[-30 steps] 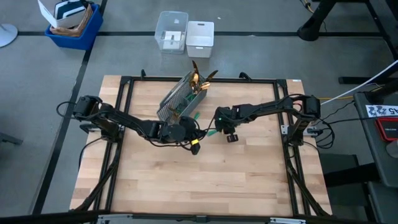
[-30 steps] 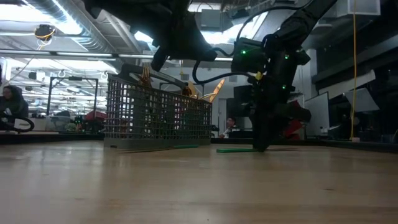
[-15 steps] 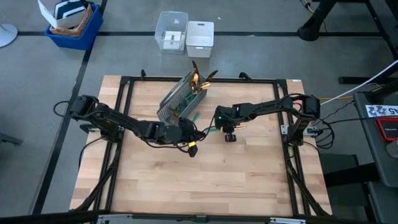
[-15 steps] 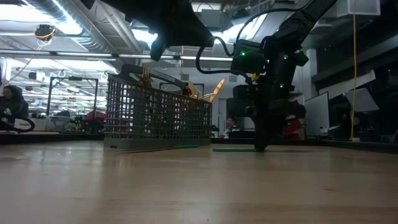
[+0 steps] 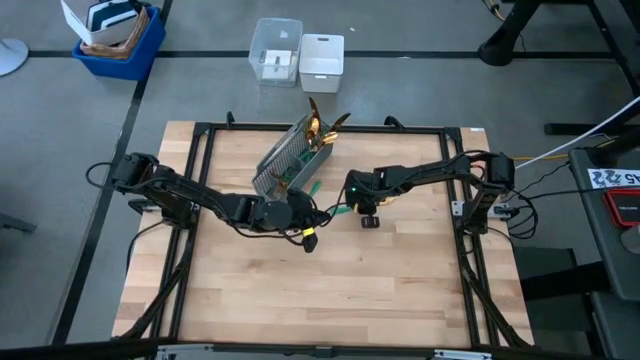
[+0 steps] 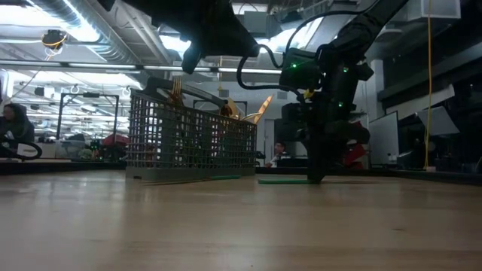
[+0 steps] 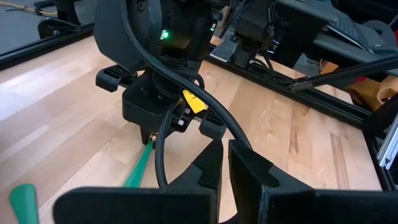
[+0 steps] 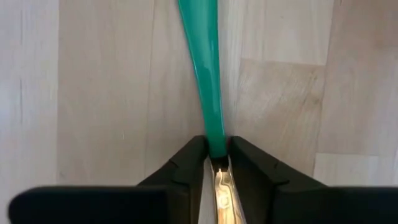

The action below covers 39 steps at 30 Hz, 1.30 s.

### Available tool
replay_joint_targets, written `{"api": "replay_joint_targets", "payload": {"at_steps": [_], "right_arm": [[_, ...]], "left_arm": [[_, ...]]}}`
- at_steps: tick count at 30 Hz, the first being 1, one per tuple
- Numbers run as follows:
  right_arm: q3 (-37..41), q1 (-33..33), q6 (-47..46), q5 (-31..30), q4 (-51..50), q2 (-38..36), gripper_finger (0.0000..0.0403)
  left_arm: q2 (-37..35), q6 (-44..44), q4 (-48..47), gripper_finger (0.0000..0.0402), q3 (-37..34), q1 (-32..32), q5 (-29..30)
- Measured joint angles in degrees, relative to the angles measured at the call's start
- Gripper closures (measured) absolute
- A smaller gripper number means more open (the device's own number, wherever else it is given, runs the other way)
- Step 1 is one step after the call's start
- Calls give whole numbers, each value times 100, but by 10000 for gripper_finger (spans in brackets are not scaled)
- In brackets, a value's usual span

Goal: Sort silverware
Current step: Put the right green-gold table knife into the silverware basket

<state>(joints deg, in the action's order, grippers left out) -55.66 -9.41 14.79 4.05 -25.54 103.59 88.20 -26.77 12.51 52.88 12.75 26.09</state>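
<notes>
Pinching a single teal-handled utensil (image 8: 208, 93) right where the handle meets the gold neck, the right gripper (image 8: 216, 163) has its fingers closed down to a narrow slot w/ the piece between them. Gripper sits low at the tabletop (image 5: 400, 290), near the middle, a bit toward the far edge. In the low view the green handle (image 6: 282, 180) lies flat on the wood beside the fingertips, pointing toward the caddy. Head type can't be told — it's hidden inside the fingers.

Handling, as a judgement: piece looks light, stiff, thin and smooth, so prob. slippery; a hold this near the neck leaves the long handle free to swing or rotate in the pads. A pinch closer to mid-handle would likely balance better. Not fragile.

Looks: slim tapering teal-green handle, shiny gold metal at the neck.

Left gripper (image 7: 222, 163) hovers just beside the right one, on the side toward the left edge, fingers nearly shut w/ only a thin gap and nothing held.

Grey mesh caddy (image 5: 290, 158) stands toward the far edge, just beyond both grippers, w/ gold heads of other silverware (image 5: 320, 128) sticking out of its far end; one more green handle (image 5: 312, 186) lies against its base.
</notes>
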Motion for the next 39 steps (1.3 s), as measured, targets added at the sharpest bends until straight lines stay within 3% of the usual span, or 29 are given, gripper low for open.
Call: {"api": "replay_joint_targets", "payload": {"at_steps": [7,16,28,39], "right_arm": [[0,0,-1,71,-2,2,322],[-4,0,0,222,-17,0,376],[-22,7,-524,1145,44,17,370],[-312,31,-1088,2056,79,65,374]], "left_arm": [[-2,-1,0,384,0,-7,2],[-74,-21,22,384,0,-4,2],[-847,595,-85,384,4,69,-3],[-903,492,-931,384,4,274,-2]]}}
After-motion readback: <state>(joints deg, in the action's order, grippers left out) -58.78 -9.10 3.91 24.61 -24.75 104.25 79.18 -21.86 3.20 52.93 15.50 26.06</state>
